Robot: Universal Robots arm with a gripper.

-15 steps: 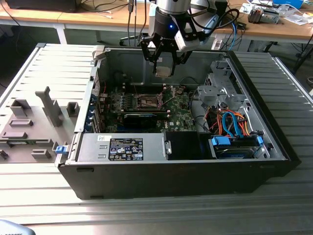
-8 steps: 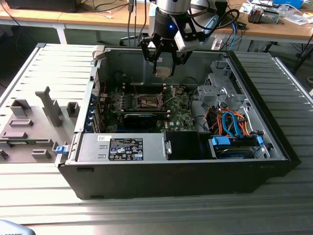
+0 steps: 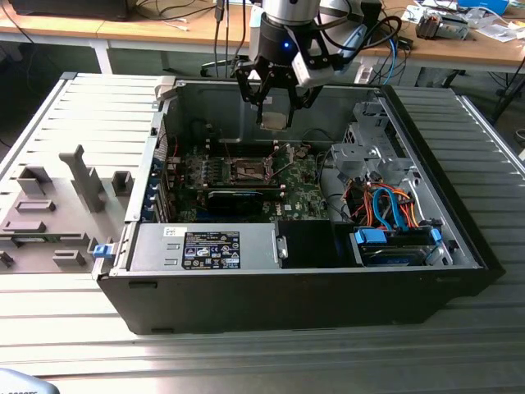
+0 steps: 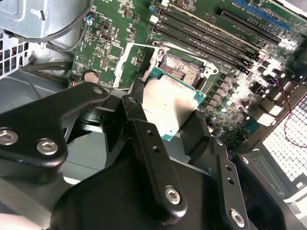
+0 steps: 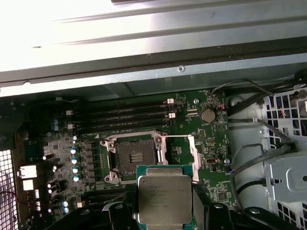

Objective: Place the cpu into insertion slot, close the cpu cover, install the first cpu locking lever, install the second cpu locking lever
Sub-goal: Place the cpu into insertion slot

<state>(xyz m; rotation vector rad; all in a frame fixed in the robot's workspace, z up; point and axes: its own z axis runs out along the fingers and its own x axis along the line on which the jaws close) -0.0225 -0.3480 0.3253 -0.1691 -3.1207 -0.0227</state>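
Case [image 3: 287, 304]: on table [image 3: 246, 361], top open.
Board [image 3: 308, 193]: in case, on its floor.
Slot [image 3: 248, 171]: on board; cover [image 5: 194, 160] swung open beside it.
Cpu [image 3: 274, 120]: clamped in gripper [image 3: 274, 113], above board, near slot.
Supply box [image 3: 209, 246]: before board.
Drive cage [image 3: 369, 152]: at exterior view's right of board.

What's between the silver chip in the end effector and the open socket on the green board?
Nothing: the exterior view shows bare air between the pale silver square cpu and the dark square insertion slot.
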